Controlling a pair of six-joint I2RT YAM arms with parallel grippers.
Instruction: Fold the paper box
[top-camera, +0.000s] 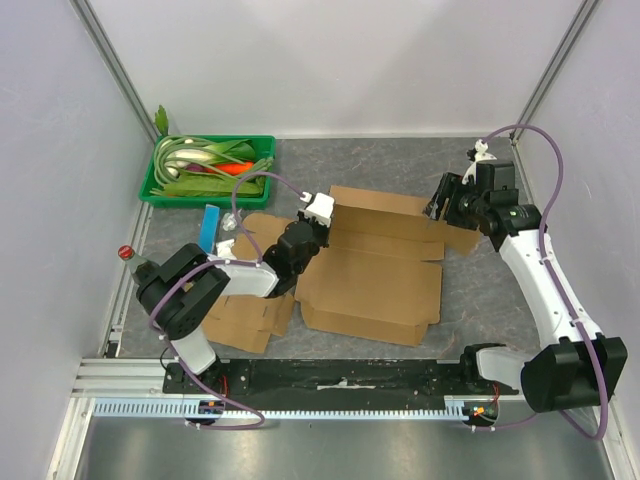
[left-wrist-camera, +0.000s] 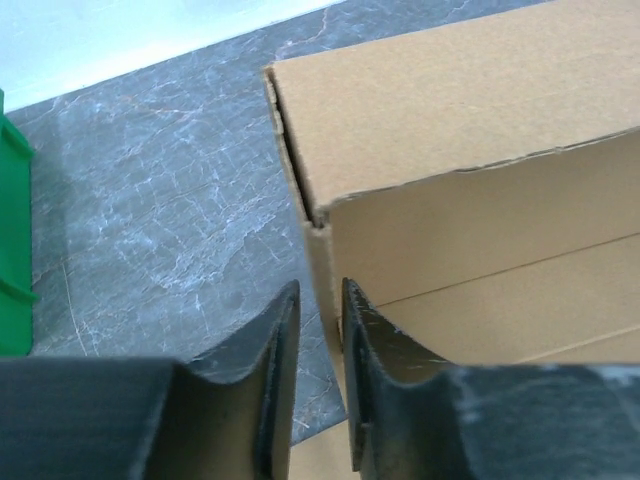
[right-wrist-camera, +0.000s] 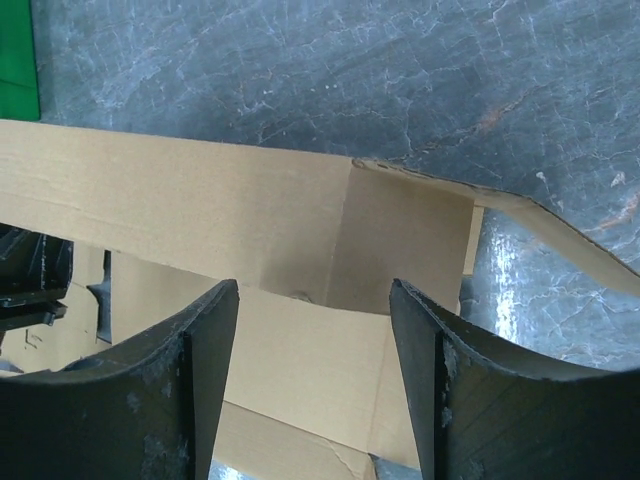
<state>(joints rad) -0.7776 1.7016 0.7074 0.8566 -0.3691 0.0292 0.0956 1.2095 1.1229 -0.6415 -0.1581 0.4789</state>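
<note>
The paper box (top-camera: 375, 275) is brown cardboard, lying opened out mid-table with its back wall partly raised. My left gripper (top-camera: 318, 222) is at the box's back left corner. In the left wrist view its fingers (left-wrist-camera: 320, 288) stand nearly together with a narrow gap, the upright edge of the box wall (left-wrist-camera: 450, 110) right at the tip of the right finger. My right gripper (top-camera: 437, 210) is at the back right corner. In the right wrist view it (right-wrist-camera: 315, 290) is open wide, with the box's raised wall and corner flap (right-wrist-camera: 200, 200) just beyond and below the fingertips.
A green tray (top-camera: 160, 185) of vegetables sits at the back left, with a blue strip (top-camera: 208, 228) beside it. A second flat cardboard piece (top-camera: 245, 315) lies under my left arm. A red-capped item (top-camera: 125, 252) stands at the left edge. Enclosure walls surround the table.
</note>
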